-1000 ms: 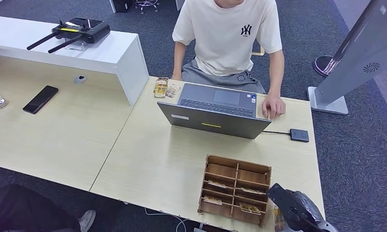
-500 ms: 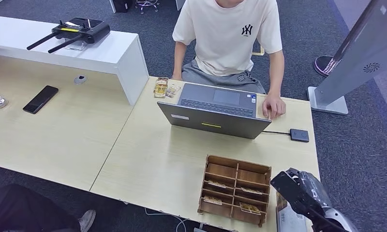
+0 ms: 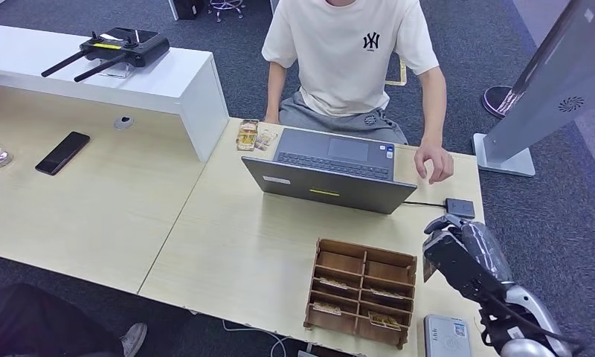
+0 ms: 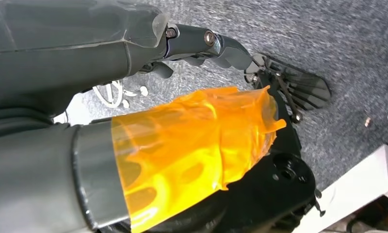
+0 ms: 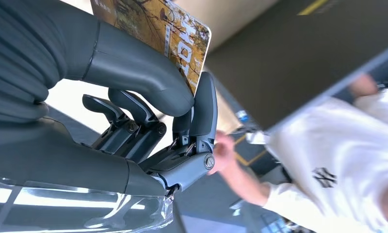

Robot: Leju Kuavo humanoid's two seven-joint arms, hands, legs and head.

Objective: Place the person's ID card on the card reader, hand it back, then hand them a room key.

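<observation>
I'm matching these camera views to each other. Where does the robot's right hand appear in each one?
Head view: right hand at lower right, raised above the desk's right end.
Left wrist view: not in it.
Right wrist view: right hand across the left, pinching a yellow card.
Shared landmark: the person's white T-shirt.

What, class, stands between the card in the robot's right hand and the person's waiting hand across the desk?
Nothing visible. The right hand pinches the card; only bare desk corner and the small black box lie below the path to the person's hand.

Yellow-brown printed card (image 5: pixel 155 26), white shirt (image 3: pixel 352 52)
</observation>
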